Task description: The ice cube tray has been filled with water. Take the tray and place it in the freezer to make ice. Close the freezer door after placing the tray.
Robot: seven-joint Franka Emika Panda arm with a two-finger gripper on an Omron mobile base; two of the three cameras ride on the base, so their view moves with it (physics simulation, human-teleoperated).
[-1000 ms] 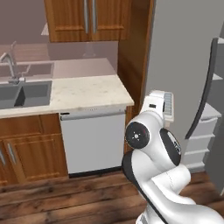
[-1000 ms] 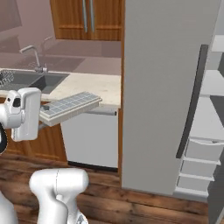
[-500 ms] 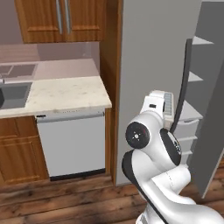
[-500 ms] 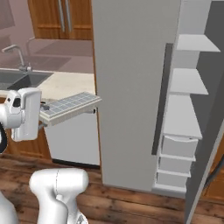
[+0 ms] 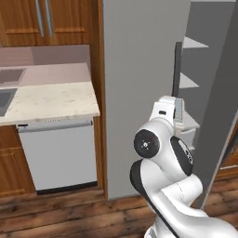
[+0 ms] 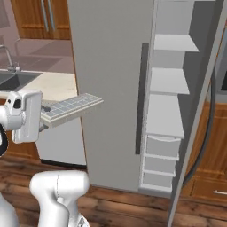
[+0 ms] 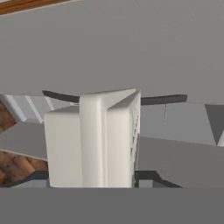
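Note:
The ice cube tray (image 6: pixel 73 106), a pale grey-blue grid of small cells, sticks out level to the right of my gripper (image 6: pixel 45 122), which is shut on its near end. It hangs in front of the fridge's wide closed door (image 6: pixel 111 66). In the left base view a sliver of the tray (image 5: pixel 178 110) peeks past my hand. The hand view has the tray (image 7: pixel 96 140) end-on, close up. To the right, the freezer (image 6: pixel 168 88) stands open, with white shelves and drawers. The freezer door (image 6: pixel 205 93) is swung out at the far right.
A pale stone counter (image 5: pixel 46 100) with a sink (image 6: pixel 11 80) lies to the left, and a grey dishwasher (image 5: pixel 58 155) sits under it. Wooden cabinets (image 5: pixel 42 21) hang above. A dark vertical handle (image 6: pixel 141 97) runs down the closed door's right edge. The floor is wood.
The whole picture has shifted left, so the camera has moved right. The counter slid toward the left edge and the open freezer came into fuller view. The tray stays in my grip.

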